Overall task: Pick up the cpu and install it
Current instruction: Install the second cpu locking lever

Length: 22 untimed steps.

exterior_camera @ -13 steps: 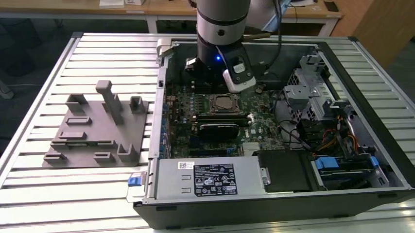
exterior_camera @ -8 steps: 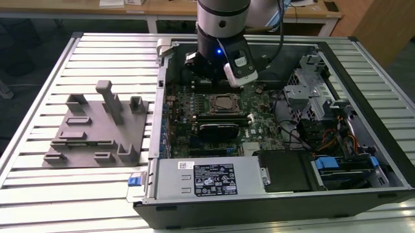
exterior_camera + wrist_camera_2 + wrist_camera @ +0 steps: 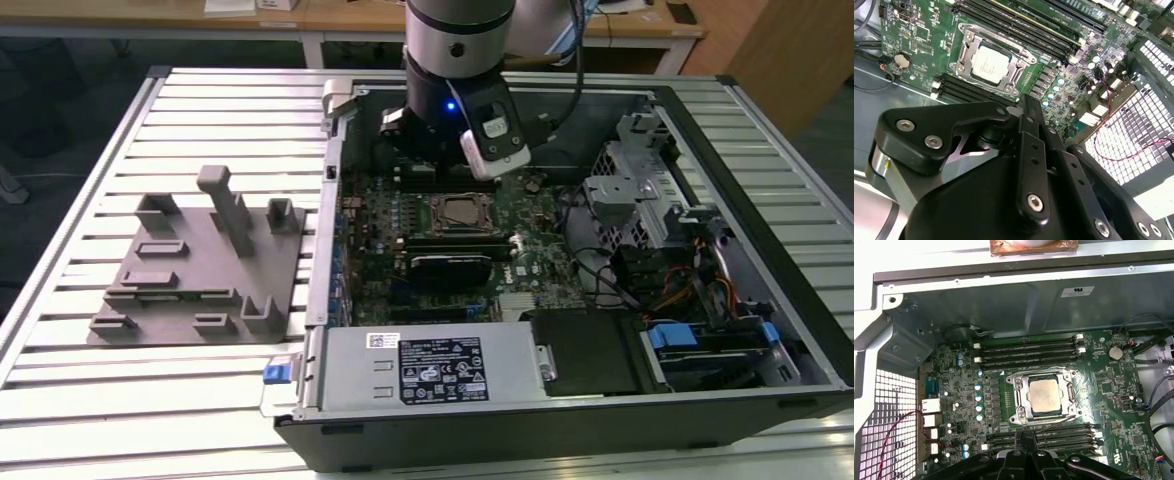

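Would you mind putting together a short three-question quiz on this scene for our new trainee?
1. True or false: the cpu lies inside the socket frame on the motherboard.
2. Multiple choice: in the exterior view, the grey plastic fixture stands (A) inside the computer case, (B) on the slatted table at the exterior view's left of the case, (C) on the power supply.
3. Fill in: in the exterior view, the arm's wrist hangs over the open ____.

Key: 1 true; 2 B; 3 computer case.
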{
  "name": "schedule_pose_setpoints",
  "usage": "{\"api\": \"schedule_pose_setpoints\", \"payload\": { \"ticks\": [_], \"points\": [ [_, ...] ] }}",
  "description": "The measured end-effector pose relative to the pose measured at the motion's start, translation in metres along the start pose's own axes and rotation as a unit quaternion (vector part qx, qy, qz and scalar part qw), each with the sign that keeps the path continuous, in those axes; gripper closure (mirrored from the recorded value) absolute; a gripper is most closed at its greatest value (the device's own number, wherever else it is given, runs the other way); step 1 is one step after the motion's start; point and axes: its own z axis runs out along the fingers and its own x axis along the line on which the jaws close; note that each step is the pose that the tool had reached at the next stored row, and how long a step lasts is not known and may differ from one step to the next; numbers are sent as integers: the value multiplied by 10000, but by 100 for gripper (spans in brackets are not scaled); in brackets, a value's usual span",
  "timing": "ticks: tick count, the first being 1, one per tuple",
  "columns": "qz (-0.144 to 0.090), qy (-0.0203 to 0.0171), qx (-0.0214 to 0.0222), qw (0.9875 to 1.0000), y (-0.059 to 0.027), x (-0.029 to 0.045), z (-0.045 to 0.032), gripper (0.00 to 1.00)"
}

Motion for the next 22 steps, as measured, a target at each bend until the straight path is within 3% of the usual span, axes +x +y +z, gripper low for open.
{"api": "schedule_pose_setpoints", "payload": {
  "ticks": [14,22],
  "points": [
    [0,1,1,10000,4,0,-18,89],
    [0,0,0,10000,-6,0,25,89]
  ]
}}
